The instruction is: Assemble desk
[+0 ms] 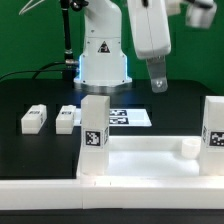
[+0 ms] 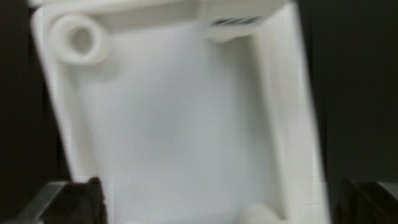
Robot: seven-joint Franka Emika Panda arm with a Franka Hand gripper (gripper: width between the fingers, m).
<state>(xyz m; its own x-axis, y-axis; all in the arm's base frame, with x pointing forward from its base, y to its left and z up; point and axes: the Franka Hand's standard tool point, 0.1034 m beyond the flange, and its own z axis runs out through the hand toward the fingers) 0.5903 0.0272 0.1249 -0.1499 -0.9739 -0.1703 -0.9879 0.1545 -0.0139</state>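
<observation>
The white tabletop (image 1: 150, 160) lies underside up at the front of the exterior view, its raised rim showing. Two tagged white legs stand upright in its corners, one on the left (image 1: 95, 125) and one on the right (image 1: 213, 124). A bare round socket (image 1: 188, 147) sits near the right leg. Two loose legs (image 1: 34, 119) (image 1: 67, 119) lie flat on the black table at the left. My gripper (image 1: 155, 78) hangs above the tabletop's middle, open and empty. In the wrist view the tabletop (image 2: 178, 110) fills the picture with a round socket (image 2: 77, 37). My gripper (image 2: 217, 205) straddles it from above, and a dark finger (image 2: 68, 203) shows at the corner.
The marker board (image 1: 127, 117) lies flat behind the tabletop in front of the robot base (image 1: 103, 62). A long white bar (image 1: 40, 195) runs along the front edge. A green wall closes the back.
</observation>
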